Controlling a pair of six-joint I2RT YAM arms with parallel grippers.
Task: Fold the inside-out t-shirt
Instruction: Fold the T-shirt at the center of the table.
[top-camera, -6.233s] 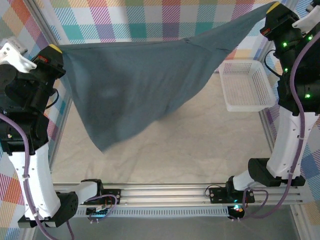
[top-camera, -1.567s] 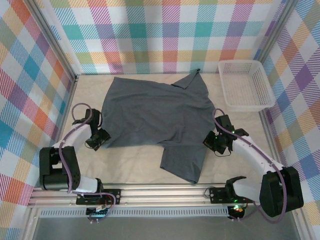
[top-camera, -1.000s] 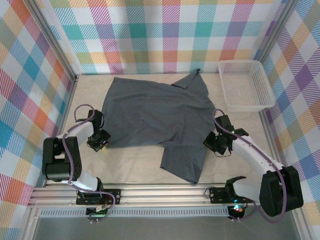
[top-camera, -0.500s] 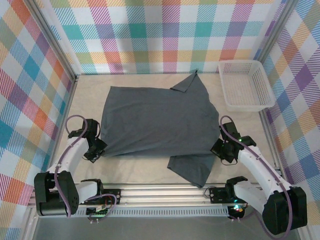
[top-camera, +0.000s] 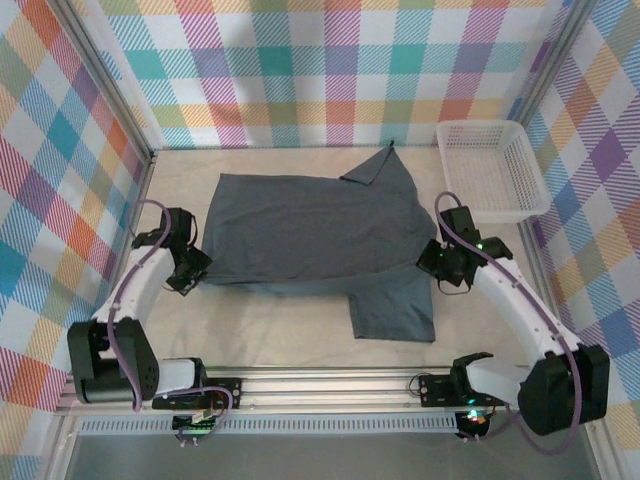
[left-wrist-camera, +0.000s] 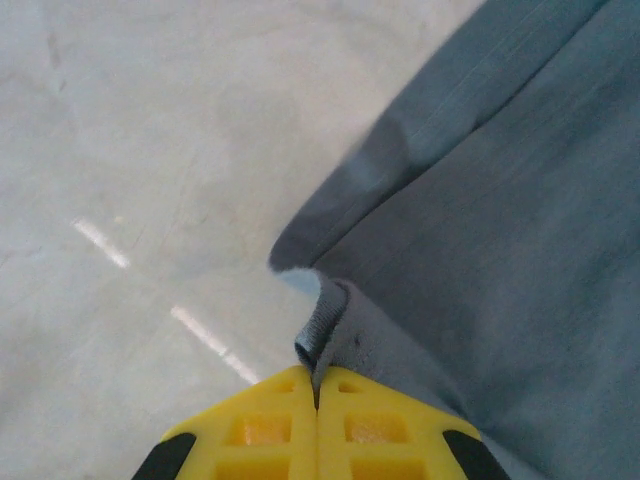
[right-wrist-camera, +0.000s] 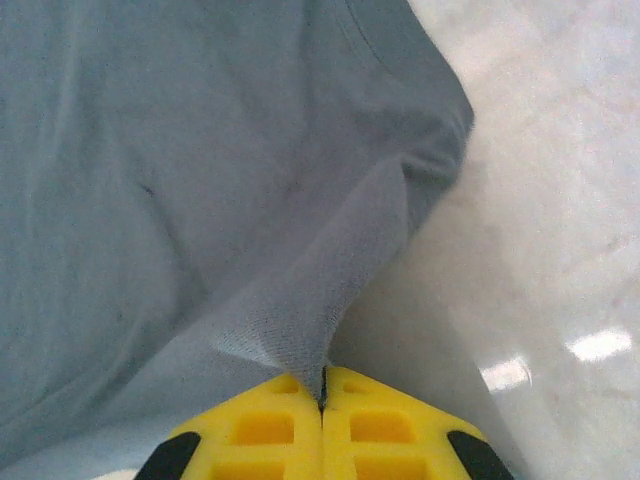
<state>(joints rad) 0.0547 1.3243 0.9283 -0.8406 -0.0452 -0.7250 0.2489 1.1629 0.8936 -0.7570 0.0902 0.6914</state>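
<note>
Fabric of the t-shirt (top-camera: 315, 235) lies spread at the middle of the table (top-camera: 280, 335), what seems a sleeve trailing toward the near edge; left fingers (left-wrist-camera: 262, 435) and right fingers (right-wrist-camera: 262, 430) each clamp a side edge.

Many-coloured checked walls (top-camera: 330, 70) close in a pale, glossy tabletop (top-camera: 290, 335). Streaks of reflected light (left-wrist-camera: 100, 243) lie on it left of the left pincer (left-wrist-camera: 317, 385) and right of the right pincer (right-wrist-camera: 323, 388).

Bright, even overhead light; shadows faint and soft.
White glare streaks cross the glossy table (left-wrist-camera: 120, 150) in both wrist views; the t-shirt (left-wrist-camera: 520, 230) edge smears out of focus in the left wrist view.
</note>
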